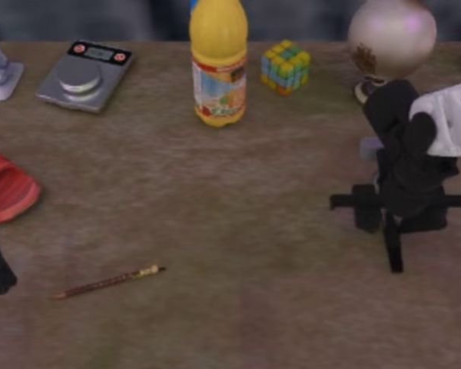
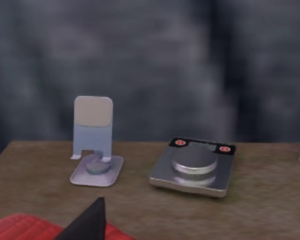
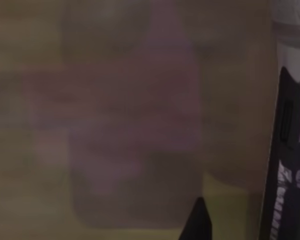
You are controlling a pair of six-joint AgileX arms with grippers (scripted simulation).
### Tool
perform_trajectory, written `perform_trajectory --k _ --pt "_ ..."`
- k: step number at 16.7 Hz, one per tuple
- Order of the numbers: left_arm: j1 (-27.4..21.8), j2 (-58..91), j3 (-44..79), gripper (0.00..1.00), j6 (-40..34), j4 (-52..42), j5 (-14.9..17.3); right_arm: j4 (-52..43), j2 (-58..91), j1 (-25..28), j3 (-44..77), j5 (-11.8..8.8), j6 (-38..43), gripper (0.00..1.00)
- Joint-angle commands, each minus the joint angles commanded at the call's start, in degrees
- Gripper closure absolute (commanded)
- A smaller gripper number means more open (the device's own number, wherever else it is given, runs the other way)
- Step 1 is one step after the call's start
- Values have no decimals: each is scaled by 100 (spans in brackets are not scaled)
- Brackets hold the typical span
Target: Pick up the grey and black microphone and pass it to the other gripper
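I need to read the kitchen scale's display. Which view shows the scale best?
The left wrist view: the kitchen scale faces the camera, closer. The top view shows it from above, near the table's far left. The right wrist view lacks it.

We work at a brown table [image 1: 238, 231]. On it stand a yellow juice bottle [image 1: 218, 61], a colourful puzzle cube [image 1: 285, 67] just to its right, a silver kitchen scale [image 1: 84, 74] and a pale phone stand [image 2: 95, 145] at the far left. A red slipper [image 1: 6, 187] lies at the left edge, a brown pencil [image 1: 107, 282] nearer us.
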Motion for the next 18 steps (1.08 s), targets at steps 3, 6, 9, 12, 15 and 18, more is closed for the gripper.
perform_trajectory --k 3,6,9,12,15,18 --pt "0 0 0 0 0 0 0 0 0 0 0 0 0 100" --pt "0 0 0 0 0 0 0 -91 -346 15 114 56 -72 100" --pt "0 0 0 0 0 0 0 445 -432 27 -1 -135 -208 100" --pt "0 0 0 0 0 0 0 1450 -612 23 -241 -469 -433 100" --pt "0 0 0 0 0 0 0 2825 -858 9 -594 -902 -723 100" --pt "0 0 0 0 0 0 0 4411 -1173 -7 -1028 -1387 -1058 100"
